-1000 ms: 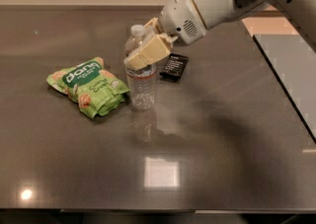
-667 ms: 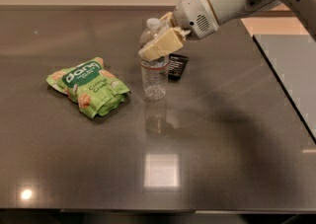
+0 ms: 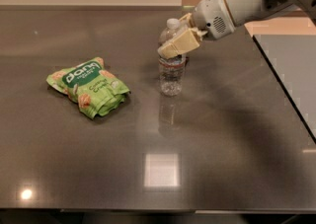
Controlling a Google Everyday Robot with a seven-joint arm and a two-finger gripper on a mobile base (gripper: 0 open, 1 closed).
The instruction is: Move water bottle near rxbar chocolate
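The water bottle (image 3: 171, 77) is upright at the table's back middle, with its white cap (image 3: 172, 22) showing above my fingers. My gripper (image 3: 177, 45) comes in from the upper right and is shut on the bottle's upper body. The bottle's base is at or just above the tabletop; I cannot tell which. The rxbar chocolate is hidden behind the bottle and gripper.
A crinkled green and white snack bag (image 3: 89, 87) lies left of the bottle on the dark table (image 3: 222, 144). The table's right edge (image 3: 284, 90) runs diagonally, with a grey surface beyond it. My arm (image 3: 237, 6) reaches over the back right.
My gripper has carried the bottle to the right and toward the back. The bottle now covers the black bar that showed beside it earlier. The snack bag has not moved.
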